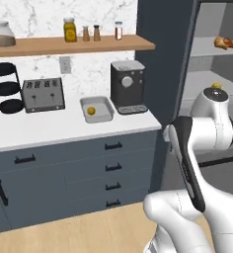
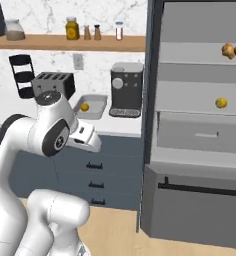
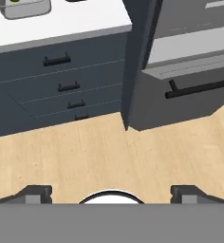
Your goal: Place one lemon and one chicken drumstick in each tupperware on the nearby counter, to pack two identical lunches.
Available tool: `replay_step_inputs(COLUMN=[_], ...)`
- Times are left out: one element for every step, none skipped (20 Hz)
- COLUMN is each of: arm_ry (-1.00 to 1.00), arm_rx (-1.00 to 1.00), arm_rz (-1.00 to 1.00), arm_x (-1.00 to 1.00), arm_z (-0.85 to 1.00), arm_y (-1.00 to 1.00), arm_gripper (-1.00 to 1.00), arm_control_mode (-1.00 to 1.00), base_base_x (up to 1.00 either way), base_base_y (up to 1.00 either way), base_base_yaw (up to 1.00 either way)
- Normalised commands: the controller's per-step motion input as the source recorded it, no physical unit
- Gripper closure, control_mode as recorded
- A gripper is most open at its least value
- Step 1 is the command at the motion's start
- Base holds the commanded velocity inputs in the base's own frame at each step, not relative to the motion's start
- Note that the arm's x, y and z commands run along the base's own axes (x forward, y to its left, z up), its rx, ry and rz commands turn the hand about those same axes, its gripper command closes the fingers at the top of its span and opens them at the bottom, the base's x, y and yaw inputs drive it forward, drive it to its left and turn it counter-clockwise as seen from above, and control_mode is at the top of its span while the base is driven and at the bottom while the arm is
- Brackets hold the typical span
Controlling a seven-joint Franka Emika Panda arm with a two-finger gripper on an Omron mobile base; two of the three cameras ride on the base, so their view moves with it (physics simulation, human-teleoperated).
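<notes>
Far left on the counter stands a black tiered rack, then the toaster. Next comes a tupperware with one lemon inside, just beside the coffee machine. My claw hangs over the wooden floor, fingers spread wide, nothing between them. Over to the right, in the open fridge, a second lemon sits on the middle shelf, and chicken drumsticks lie on the shelf above.
</notes>
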Motion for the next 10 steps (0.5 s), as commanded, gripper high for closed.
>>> replay_step_inputs(arm_ry=[0.0,0.0,0.0,0.0,0.0,0.0,0.0,0.0,0.0,0.0], arm_rx=[0.0,0.0,0.0,0.0,0.0,0.0,0.0,0.0,0.0,0.0], arm_rz=[0.0,0.0,0.0,0.0,0.0,0.0,0.0,0.0,0.0,0.0], arm_x=[0.0,0.0,0.0,0.0,0.0,0.0,0.0,0.0,0.0,0.0], arm_z=[0.0,0.0,0.0,0.0,0.0,0.0,0.0,0.0,0.0,0.0], arm_y=[0.0,0.0,0.0,0.0,0.0,0.0,0.0,0.0,0.0,0.0], arm_gripper=[-1.0,-1.0,-1.0,-1.0,-1.0,-1.0,-1.0,-1.0,-1.0,-1.0], arm_control_mode=[1.0,1.0,1.0,1.0,1.0,1.0,1.0,1.0,1.0,1.0], base_base_x=[0.59,0.59,0.49,0.34,0.41,0.68,0.84,0.92,0.82,0.67], base_base_y=[-1.0,-1.0,-1.0,-1.0,-1.0,-1.0,-1.0,-1.0,-1.0,-1.0], base_base_yaw=[0.33,0.33,0.34,0.33,0.3,0.23,0.19,0.16,0.13,0.11])
